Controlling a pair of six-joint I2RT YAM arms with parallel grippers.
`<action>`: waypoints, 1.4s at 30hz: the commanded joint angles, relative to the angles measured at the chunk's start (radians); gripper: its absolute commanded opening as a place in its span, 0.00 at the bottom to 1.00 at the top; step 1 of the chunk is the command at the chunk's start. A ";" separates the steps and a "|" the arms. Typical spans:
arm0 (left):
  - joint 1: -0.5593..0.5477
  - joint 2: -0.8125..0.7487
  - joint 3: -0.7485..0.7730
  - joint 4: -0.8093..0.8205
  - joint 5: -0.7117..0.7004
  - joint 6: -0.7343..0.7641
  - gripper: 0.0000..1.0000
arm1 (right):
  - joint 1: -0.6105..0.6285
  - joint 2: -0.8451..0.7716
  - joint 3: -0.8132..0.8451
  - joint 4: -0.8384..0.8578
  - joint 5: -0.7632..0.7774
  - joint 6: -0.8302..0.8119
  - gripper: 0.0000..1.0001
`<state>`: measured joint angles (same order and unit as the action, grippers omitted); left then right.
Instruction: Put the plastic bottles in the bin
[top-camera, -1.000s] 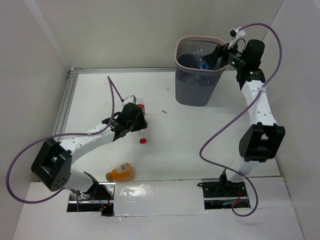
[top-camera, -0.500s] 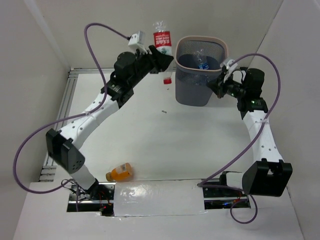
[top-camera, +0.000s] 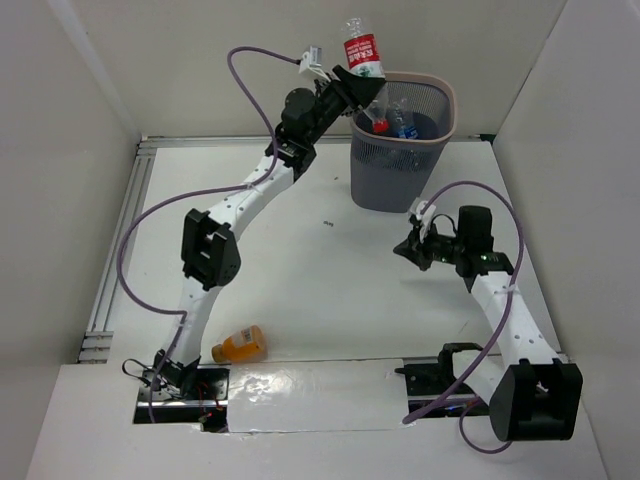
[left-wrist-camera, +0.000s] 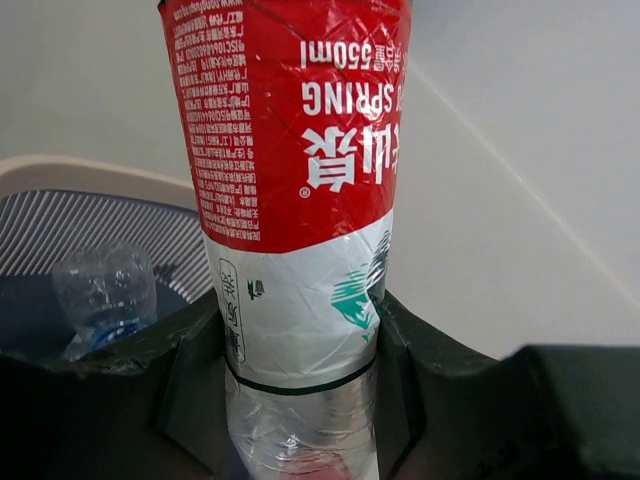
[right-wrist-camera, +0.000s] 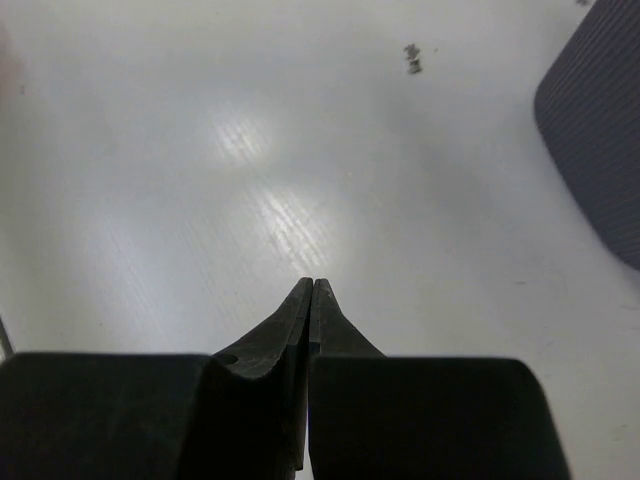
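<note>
My left gripper (top-camera: 364, 92) is shut on a clear bottle with a red label (top-camera: 362, 53), held cap-down over the near left rim of the grey mesh bin (top-camera: 385, 170). In the left wrist view the red-label bottle (left-wrist-camera: 290, 180) fills the space between the black fingers (left-wrist-camera: 190, 350). A clear bottle with a blue label (top-camera: 404, 128) lies inside the bin, also seen as a crumpled clear bottle (left-wrist-camera: 105, 295). A stubby orange bottle (top-camera: 240, 345) lies near the table's front left. My right gripper (top-camera: 403, 247) is shut and empty above the table, right of centre.
White walls enclose the table on three sides. A small dark speck (top-camera: 327, 224) marks the tabletop. The bin's mesh wall (right-wrist-camera: 600, 150) shows at the right edge of the right wrist view. Purple cables loop off both arms.
The left arm has carried the red-label bottle rightward to the bin's rim. The right arm has drawn back from the bin toward the table's middle and lowered, its jaws shut.
</note>
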<state>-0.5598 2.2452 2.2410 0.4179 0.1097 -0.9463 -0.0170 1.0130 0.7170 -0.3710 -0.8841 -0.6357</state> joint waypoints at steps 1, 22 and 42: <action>-0.017 0.075 0.159 0.134 -0.079 -0.034 0.18 | 0.019 -0.042 -0.068 -0.019 0.019 -0.048 0.00; -0.084 0.109 0.255 -0.093 -0.228 0.308 1.00 | 0.051 -0.040 -0.087 -0.019 -0.021 -0.038 0.79; -0.063 -1.249 -1.165 -0.536 -0.513 0.495 1.00 | 0.744 0.407 0.103 0.042 -0.145 -0.428 1.00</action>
<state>-0.6403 1.1439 1.2449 0.0395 -0.2794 -0.4480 0.6201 1.3445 0.7368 -0.4286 -1.0115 -1.0386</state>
